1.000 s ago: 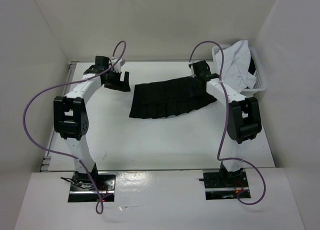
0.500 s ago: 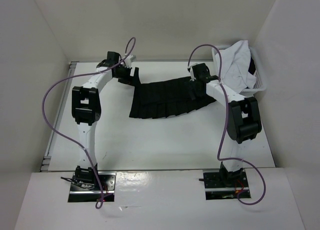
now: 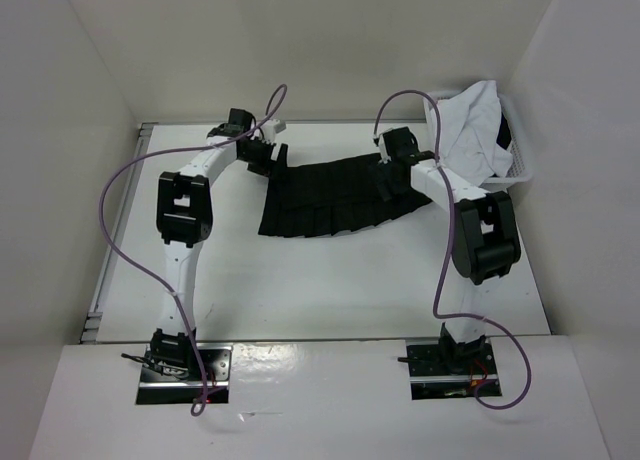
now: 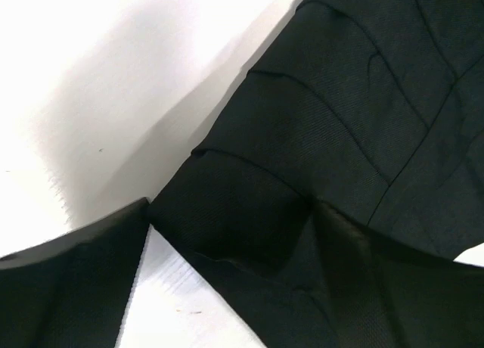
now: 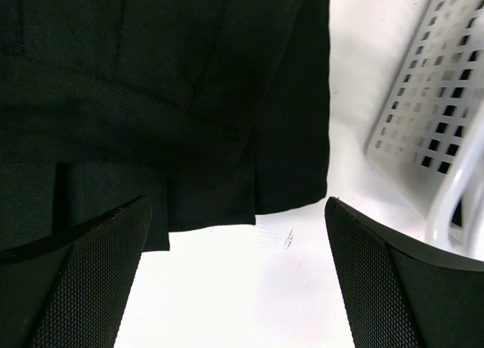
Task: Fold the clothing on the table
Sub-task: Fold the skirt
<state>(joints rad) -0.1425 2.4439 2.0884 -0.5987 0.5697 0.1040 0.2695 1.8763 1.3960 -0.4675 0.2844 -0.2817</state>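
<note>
Swung inward, my left tool (image 3: 262,154) sat wide over a corner of the skirt (image 3: 335,195); my right tool (image 3: 388,176) hung wide above its other end. It lay folded over once on the counter (image 3: 300,280), both ends ready for gripping.

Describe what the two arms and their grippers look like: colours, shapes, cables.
Both the left arm and right arm have white tubular links joined by bulky black joint housings, on black base plates. A thin purple cable loops loosely along each arm from base to wrist. The left gripper and right gripper are black; the right wrist view shows broad fingers with a fine dimpled texture.
</note>
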